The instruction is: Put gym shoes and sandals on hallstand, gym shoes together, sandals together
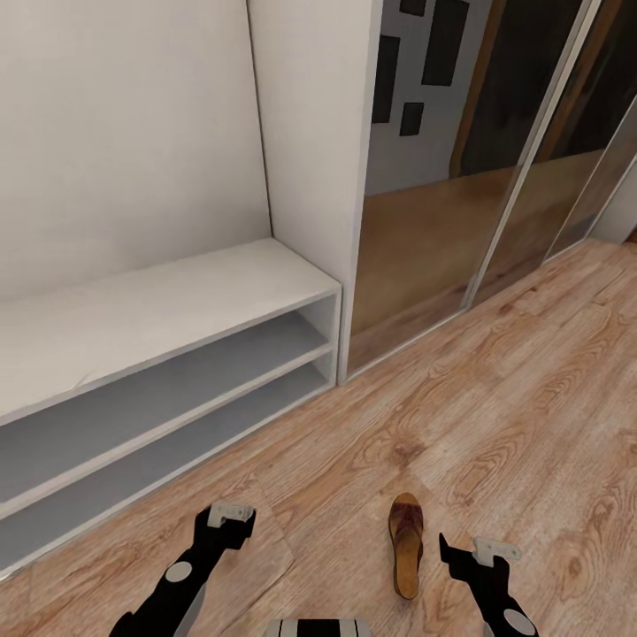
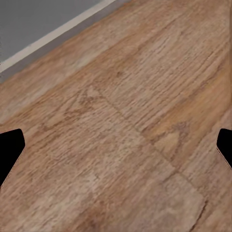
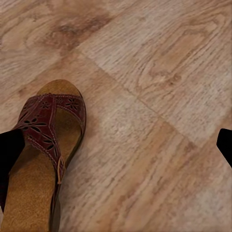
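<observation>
1. We see one brown sandal [image 1: 407,546] lying flat on the wood-plank corridor floor [image 1: 495,407], toe toward the hallstand [image 1: 168,354].
2. Our right gripper [image 1: 467,556] hovers just beside it, jaws apart, nothing held.
3. Our left gripper [image 1: 223,520] hangs over bare planks near the rack's lowest tier, jaws apart too.
4. Both shoe tiers show grey.

left arm [image 1: 181,584] — black casing, round grey disc on the link, pale grey underside | left gripper [image 1: 228,518] — black fingers, light grey bracket on top | right arm [image 1: 506,612] — black, grey disc near the frame edge | right gripper [image 1: 476,556] — black pointed fingers, grey bracket | trunk [image 1: 318,627] — grey-and-black panel
</observation>
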Tool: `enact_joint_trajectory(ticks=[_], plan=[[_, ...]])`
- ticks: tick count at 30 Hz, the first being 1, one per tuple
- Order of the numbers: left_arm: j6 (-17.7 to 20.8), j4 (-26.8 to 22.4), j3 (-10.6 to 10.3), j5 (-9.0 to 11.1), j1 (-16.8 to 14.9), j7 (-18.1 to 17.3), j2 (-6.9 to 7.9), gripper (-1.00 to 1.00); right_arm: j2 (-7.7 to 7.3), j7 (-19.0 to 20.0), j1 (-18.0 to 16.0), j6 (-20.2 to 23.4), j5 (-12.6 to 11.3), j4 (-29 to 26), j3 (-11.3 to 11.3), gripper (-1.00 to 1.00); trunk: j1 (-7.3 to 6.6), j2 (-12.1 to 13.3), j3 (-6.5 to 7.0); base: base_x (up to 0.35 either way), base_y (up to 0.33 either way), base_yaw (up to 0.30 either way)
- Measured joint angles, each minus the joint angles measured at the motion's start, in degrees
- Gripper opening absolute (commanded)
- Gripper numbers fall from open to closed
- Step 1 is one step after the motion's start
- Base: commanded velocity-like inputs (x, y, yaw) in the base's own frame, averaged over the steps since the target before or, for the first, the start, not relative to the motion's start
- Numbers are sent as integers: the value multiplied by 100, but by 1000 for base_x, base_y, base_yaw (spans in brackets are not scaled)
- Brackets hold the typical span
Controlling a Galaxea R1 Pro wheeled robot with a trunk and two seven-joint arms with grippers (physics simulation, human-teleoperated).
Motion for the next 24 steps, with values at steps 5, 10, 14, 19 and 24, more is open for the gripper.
enact_joint_trajectory(ticks=[5, 10, 14, 19, 24], plan=[[82, -165, -9, 4, -78, -1, -28, 100, 4, 14, -2, -4, 0, 7, 8, 100, 0, 0, 0, 0, 0, 0], [304, -300, -18, -5, -147, -4, -129, 100, 12, 20, -3, -1, 0, 28, 15, 100, 0, 0, 0, 0, 0, 0], [464, -335, -72, -44, -169, -6, -209, 100, 22, 27, -3, -1, 0, 77, 19, 100, 0, 0, 0, 0, 7, 0], [557, -350, -237, -94, -178, -2, -247, 100, 44, 29, -3, -1, 0, 153, 21, 100, 0, 0, 0, 0, 99, 0], [588, -356, -334, -111, -182, -2, -257, 100, 58, 30, -4, -2, 0, 201, 28, 100, 0, 0, 0, 0, 225, 0]])
